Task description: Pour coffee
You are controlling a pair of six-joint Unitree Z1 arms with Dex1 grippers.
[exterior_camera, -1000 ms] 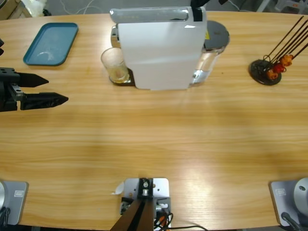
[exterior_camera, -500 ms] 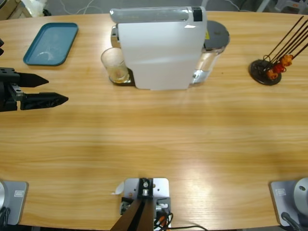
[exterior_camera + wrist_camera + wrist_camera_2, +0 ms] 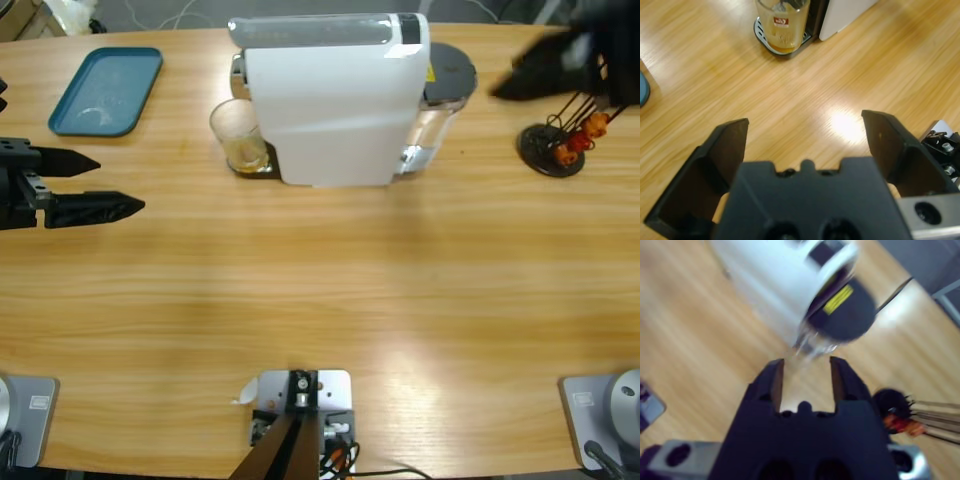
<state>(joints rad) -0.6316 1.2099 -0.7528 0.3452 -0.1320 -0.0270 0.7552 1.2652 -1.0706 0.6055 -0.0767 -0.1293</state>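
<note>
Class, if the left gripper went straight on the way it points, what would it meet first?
Probably the bare table: the left gripper, fingers open, slants down to it short of the glass, though depth is unclear.

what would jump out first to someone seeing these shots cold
The big white coffee machine at the table's far middle dominates, with a clear glass tumbler holding a shallow layer of amber coffee on its drip tray. Next comes the left gripper, jaws wide open, empty, at the table's left edge and slanting down toward the tabletop. The right gripper is a dark blur at the upper right, above the capsule stand.
</note>
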